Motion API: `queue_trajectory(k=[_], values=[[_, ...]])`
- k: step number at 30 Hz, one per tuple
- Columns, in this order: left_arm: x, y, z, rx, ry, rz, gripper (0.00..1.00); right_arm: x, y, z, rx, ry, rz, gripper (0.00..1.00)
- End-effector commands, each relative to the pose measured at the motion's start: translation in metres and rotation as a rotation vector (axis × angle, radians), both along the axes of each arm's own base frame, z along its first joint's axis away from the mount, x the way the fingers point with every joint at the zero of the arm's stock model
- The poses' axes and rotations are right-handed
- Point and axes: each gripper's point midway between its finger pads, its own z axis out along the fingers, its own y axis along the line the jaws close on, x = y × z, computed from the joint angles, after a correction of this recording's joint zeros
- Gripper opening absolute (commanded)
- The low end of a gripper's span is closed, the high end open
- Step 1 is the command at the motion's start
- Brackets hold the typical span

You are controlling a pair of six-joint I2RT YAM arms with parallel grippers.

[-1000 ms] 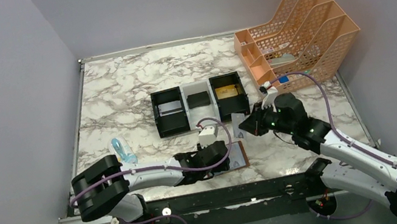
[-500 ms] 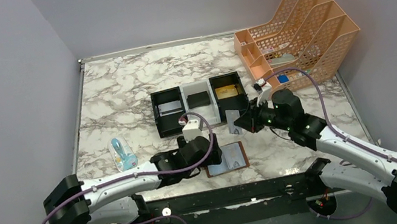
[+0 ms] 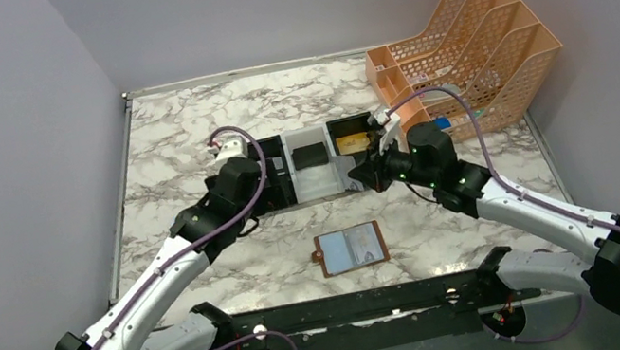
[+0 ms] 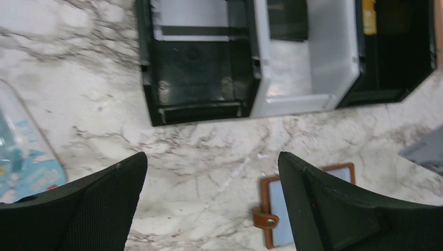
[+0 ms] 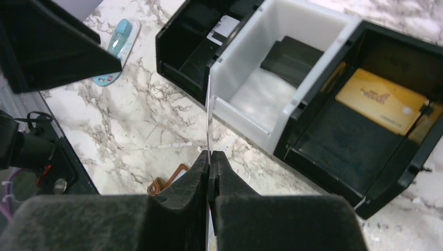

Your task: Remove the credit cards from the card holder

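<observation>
The card holder (image 3: 351, 249) lies open on the marble near the front edge, brown with pale blue pockets, and nothing touches it. Its snap tab (image 4: 264, 219) shows between my left fingers. My left gripper (image 3: 243, 201) hangs open and empty above the table in front of the tray's left compartment; in the wrist view (image 4: 211, 157) its jaws stand wide apart. My right gripper (image 5: 210, 154) is shut on a thin grey credit card (image 5: 209, 120), seen edge-on, just in front of the tray. A gold credit card (image 5: 384, 102) lies in the tray's right black compartment.
The three-compartment tray (image 3: 315, 184) holds a small black block (image 3: 310, 155) in its white middle part and a pale card (image 4: 190, 18) on the left. An orange file rack (image 3: 466, 46) stands back right. A blue packet (image 4: 21, 157) lies left of the left gripper.
My left gripper let go of the card holder, opened wide and rose back-left toward the tray. The right gripper carried the grey card up and away toward the tray.
</observation>
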Motion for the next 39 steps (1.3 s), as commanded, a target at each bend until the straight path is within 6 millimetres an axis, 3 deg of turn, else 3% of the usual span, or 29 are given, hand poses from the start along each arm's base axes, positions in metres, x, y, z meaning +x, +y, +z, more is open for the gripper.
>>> queue_trajectory(k=[1,7,14,25,32,39], values=[[0.003,0.048,-0.007,0.132,0.076,0.023,0.99,0.010,0.022,0.033,-0.068,-0.226,0.057,0.01],[0.015,0.093,-0.005,0.123,0.039,0.164,0.99,0.015,0.062,0.045,-0.190,-0.417,0.130,0.01],[0.000,0.139,0.029,0.134,-0.125,0.395,0.99,0.032,0.124,0.040,-0.364,-0.585,0.234,0.01],[-0.021,0.165,0.055,0.083,-0.244,0.534,0.99,0.095,0.182,-0.016,-0.643,-0.643,0.199,0.01],[-0.027,0.173,0.060,0.080,-0.262,0.577,0.99,0.120,0.200,-0.052,-0.757,-0.652,0.199,0.01],[-0.036,0.182,0.068,0.057,-0.307,0.625,0.99,0.138,0.206,-0.082,-0.871,-0.654,0.195,0.01]])
